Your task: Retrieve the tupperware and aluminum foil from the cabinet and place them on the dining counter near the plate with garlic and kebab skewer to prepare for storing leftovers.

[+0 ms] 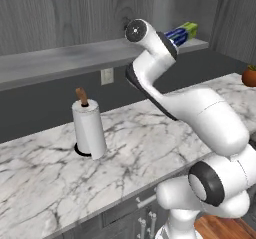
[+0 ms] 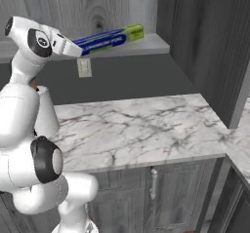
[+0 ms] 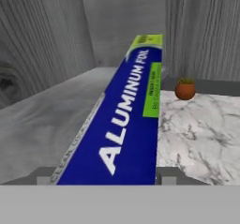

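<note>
One long box of aluminum foil [image 3: 124, 120] is held in the gripper, tilted up off the cabinet [image 1: 60, 18] shelf board [image 1: 55, 63], its green-yellow end pointing away from the arm. In the hand view the box runs straight up between the gripper [image 3: 107, 177] tips, which stand spread to either side of it.

My worry is the hold point: the hand seems to sit at the near end of a slim, long box, so a move from there could let the far end droop or swing and catch the shelf. The box is also held in the air close to the shelf's front edge, so a nudge might tip it onto the marble worktop [image 2: 141, 125] below.

From the base views the arm covers the near end of the box, and the fingers are cut off in the hand view. A small orange-brown pot [image 3: 185, 89] sits far off, too blurred to name better. A paper-towel roll [image 1: 89, 128] stands on the worktop.
</note>
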